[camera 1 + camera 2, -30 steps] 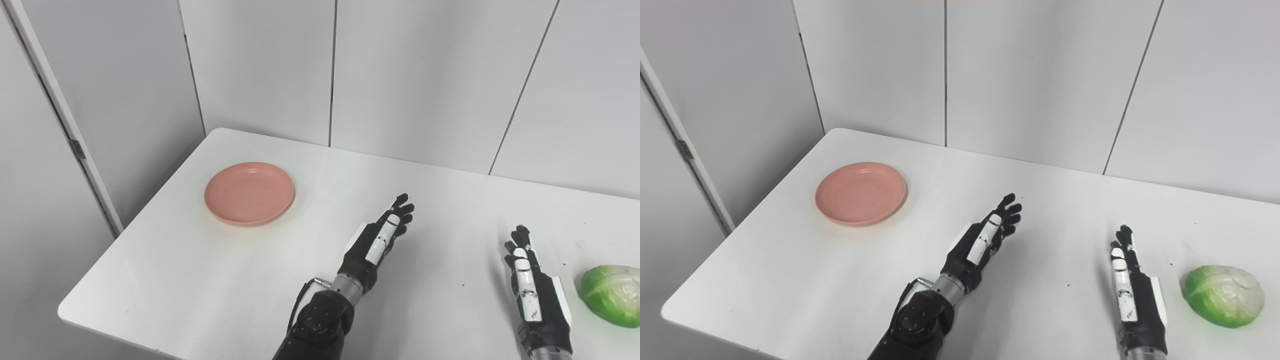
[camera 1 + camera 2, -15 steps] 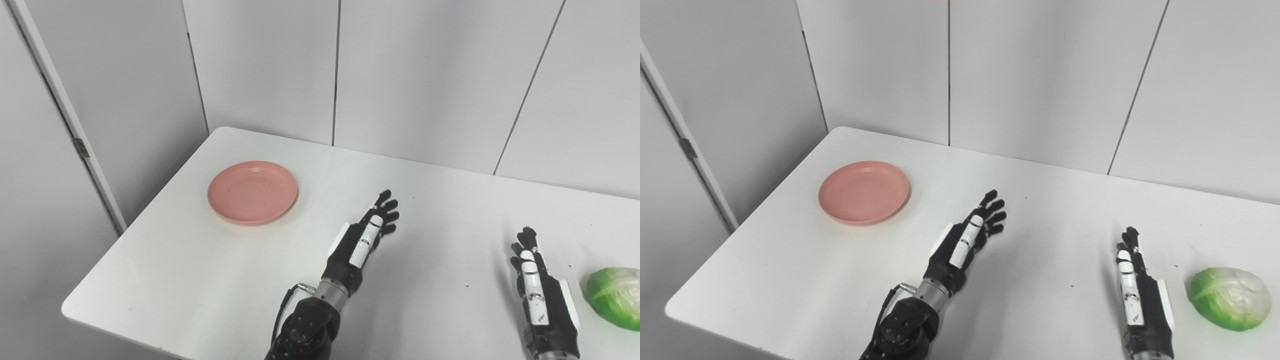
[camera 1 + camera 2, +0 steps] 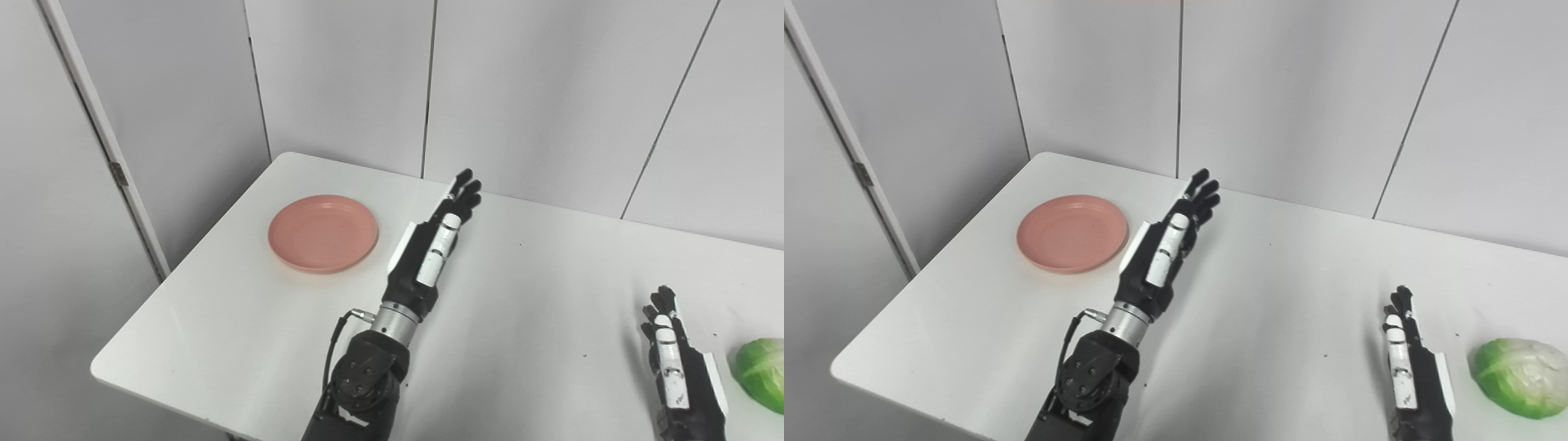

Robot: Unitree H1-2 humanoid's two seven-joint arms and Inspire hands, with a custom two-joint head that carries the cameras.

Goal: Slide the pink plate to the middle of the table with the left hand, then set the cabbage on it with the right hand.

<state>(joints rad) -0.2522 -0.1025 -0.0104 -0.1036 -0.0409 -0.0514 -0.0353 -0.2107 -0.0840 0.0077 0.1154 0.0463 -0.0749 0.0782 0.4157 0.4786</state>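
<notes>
Pink plate sits at table far-left corner area. Left hand raised just right of it, fingers extended & apart, holding nothing. Right hand spread, empty, near cabbage at right, not touching.

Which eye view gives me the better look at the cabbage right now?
The right eye view. There the whole cabbage shows, lying on the table just right of the open right hand, not touching it. In the left eye view the cabbage is cut off by the picture's right edge, so only part of it shows.
</notes>
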